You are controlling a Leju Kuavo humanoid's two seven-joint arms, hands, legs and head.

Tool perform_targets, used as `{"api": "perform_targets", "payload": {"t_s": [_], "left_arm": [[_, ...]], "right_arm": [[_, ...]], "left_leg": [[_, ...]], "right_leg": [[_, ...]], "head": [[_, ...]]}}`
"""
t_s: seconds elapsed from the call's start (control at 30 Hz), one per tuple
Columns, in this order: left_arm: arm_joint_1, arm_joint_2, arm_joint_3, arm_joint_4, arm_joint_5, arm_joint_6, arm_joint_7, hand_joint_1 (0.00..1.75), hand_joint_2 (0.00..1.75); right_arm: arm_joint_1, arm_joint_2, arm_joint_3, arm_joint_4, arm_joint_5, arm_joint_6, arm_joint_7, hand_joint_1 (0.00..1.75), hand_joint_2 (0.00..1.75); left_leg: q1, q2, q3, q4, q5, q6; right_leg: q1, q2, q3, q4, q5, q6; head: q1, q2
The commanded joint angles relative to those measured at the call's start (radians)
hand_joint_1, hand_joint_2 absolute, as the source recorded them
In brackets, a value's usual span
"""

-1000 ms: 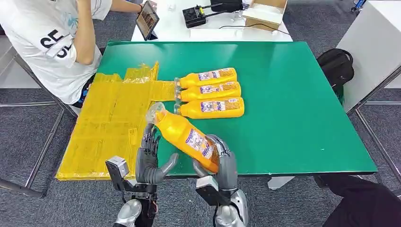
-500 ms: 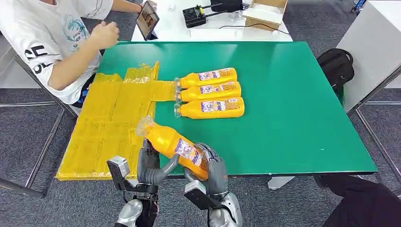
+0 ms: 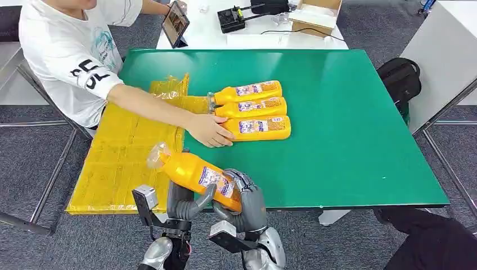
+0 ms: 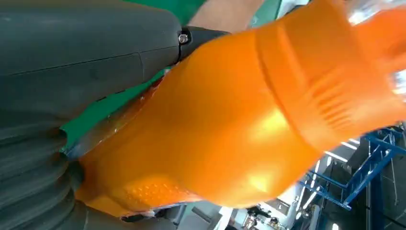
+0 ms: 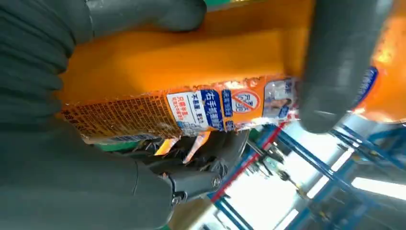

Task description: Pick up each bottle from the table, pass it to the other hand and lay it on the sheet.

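Held bottle (image 3: 194, 173): orange, labelled, clear cap end pointing toward the yellow sheet (image 3: 121, 152); tilted, raised above the near table edge, beside the sheet's near right border. Seen close in the left wrist view (image 4: 230, 129) and the right wrist view (image 5: 191, 72), label with printed text facing the camera in the latter.

Right hand (image 3: 244, 199): fingers wrapped round the bottle's lower, labelled half; firm hold.

Left hand (image 3: 183, 202): under the bottle's middle, thumb curved up along its side and touching it, fingers hidden behind the bottle; closed grip or mere support cannot be told.

Green table (image 3: 337, 112): sheet spread over its left part and overhanging the left edge.

Three bottles lying side by side on the table near its middle, caps toward the sheet: far bottle (image 3: 247, 91), middle bottle (image 3: 253, 107), near bottle (image 3: 261, 127).

Person in white shirt (image 3: 70, 62) at the table's far left corner, arm stretched across the sheet, person's hand (image 3: 209, 130) resting on the cap end of the near bottle.

Black bag (image 3: 400, 79) on the floor, right of the table.
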Motion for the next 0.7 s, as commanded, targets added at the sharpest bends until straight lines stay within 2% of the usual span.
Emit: {"api": "perform_targets", "payload": {"t_s": [0.03,0.2,0.23,0.53,0.7], "left_arm": [[-0.083,-0.034,-0.032,0.123,0.026,-0.005,0.004,0.0,1.75],[-0.092,-0.034,0.014,0.107,0.04,-0.001,-0.005,0.0,1.75],[-0.09,-0.034,0.014,0.105,0.043,-0.008,-0.003,0.0,1.75],[-0.087,-0.034,0.024,0.093,0.061,-0.019,-0.009,0.0,1.75],[-0.087,-0.034,0.024,0.093,0.061,-0.019,-0.009,0.0,1.75]], "right_arm": [[-0.009,0.024,0.071,0.05,0.007,0.024,-0.034,1.75,1.75],[-0.026,0.021,0.139,0.101,-0.025,0.019,-0.034,1.75,1.75],[-0.028,0.021,0.144,0.109,-0.028,0.021,-0.034,1.75,1.75],[-0.033,0.019,0.152,0.122,-0.039,0.029,-0.034,1.75,1.75],[-0.033,0.019,0.152,0.122,-0.039,0.029,-0.034,1.75,1.75]], "left_leg": [[0.0,-0.001,0.004,0.0,-0.002,0.001],[0.001,0.0,0.002,0.0,-0.001,0.001],[0.001,0.0,0.005,0.0,-0.003,0.001],[0.0,-0.001,0.002,0.0,-0.001,0.001],[0.001,-0.001,0.006,0.0,-0.003,0.001]], "right_leg": [[0.001,-0.003,0.005,0.0,-0.002,-0.003],[0.001,-0.001,0.002,0.0,-0.001,-0.002],[0.001,-0.002,0.005,0.0,-0.003,-0.003],[0.001,-0.002,0.003,0.0,-0.001,-0.002],[0.002,-0.003,0.007,0.0,-0.003,-0.004]], "head": [[0.0,0.0],[0.001,0.0],[0.001,0.0],[0.001,0.0],[0.001,0.0]]}}
